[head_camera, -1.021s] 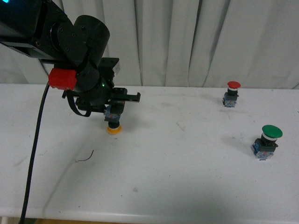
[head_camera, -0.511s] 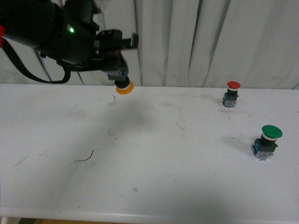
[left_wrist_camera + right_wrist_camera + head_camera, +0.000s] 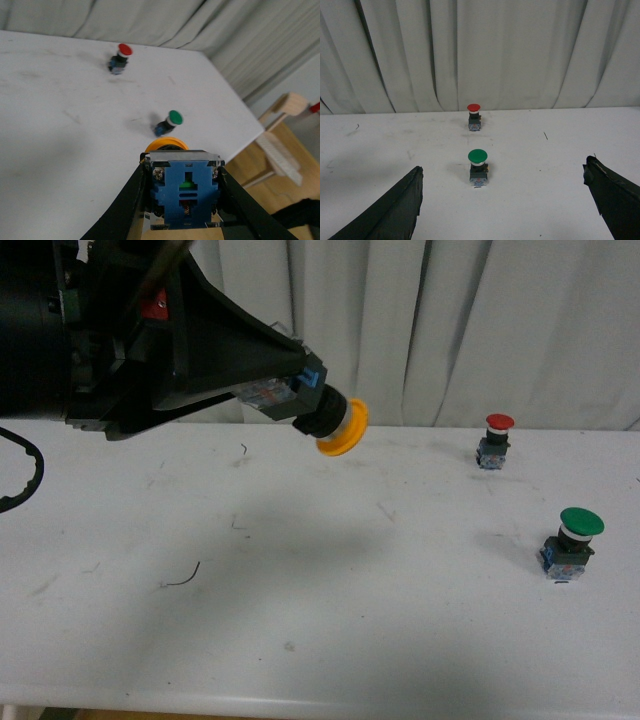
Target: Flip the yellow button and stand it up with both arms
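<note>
Well, the left hand (image 3: 270, 392) is clamped on the yellow button (image 3: 333, 423), its fingers (image 3: 131, 200) pressing either side of the blue contact block. The button hangs in the air well above the white surface (image 3: 320, 600), tilted, its orange-yellow cap aimed down and toward the robot's right. Seen from the left wrist, the block's back faces the camera with the cap beyond it. The right hand (image 3: 505, 200) has its fingers spread wide apart. The red button (image 3: 498, 439) stands upright near the curtain (image 3: 450, 320), the green button (image 3: 572, 540) upright nearer the robot, both well apart from the yellow one
</note>
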Available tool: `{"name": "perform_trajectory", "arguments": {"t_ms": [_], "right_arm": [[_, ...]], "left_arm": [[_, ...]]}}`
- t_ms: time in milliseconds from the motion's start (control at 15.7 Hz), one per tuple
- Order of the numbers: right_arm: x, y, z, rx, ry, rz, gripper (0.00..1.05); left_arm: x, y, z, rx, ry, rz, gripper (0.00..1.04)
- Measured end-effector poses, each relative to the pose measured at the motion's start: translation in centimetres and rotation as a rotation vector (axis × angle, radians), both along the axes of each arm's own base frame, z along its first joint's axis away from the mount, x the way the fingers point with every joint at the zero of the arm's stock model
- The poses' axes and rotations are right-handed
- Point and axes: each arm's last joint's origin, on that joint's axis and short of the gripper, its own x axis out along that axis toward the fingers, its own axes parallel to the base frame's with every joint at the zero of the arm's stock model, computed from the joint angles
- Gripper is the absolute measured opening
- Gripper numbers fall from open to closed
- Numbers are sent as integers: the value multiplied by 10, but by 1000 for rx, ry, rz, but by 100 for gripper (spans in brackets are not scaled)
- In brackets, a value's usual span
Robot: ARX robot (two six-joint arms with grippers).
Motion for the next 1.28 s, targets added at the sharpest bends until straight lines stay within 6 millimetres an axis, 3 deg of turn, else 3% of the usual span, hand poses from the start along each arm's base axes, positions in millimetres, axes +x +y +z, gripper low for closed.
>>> {"name": "perform_trajectory", "arguments": {"t_ms": [64,191,319,1021,1085,1149,1277], "right_arm": [[0,0,0,0,0,0,98],[0,0,0,0,0,0,98],[0,0,0,0,0,0,98],[0,0,0,0,0,0,98],[0,0,2,-3,-25,5,98],[1,0,19,-36,-203,31,98],[16,-5,26,-60,-251,45,98]], "left_arm": [[-1,0,-4,-76,-1,-32,34],[2,-18,-31,-465,58,-104,34],[6,-21,-34,-566,170,-89,34],[17,-25,-33,-628,218,-41,34],[17,-26,-33,-629,217,-41,34],[16,-26,-31,-631,213,-43,34],[15,-27,-29,-633,205,-50,34]]}}
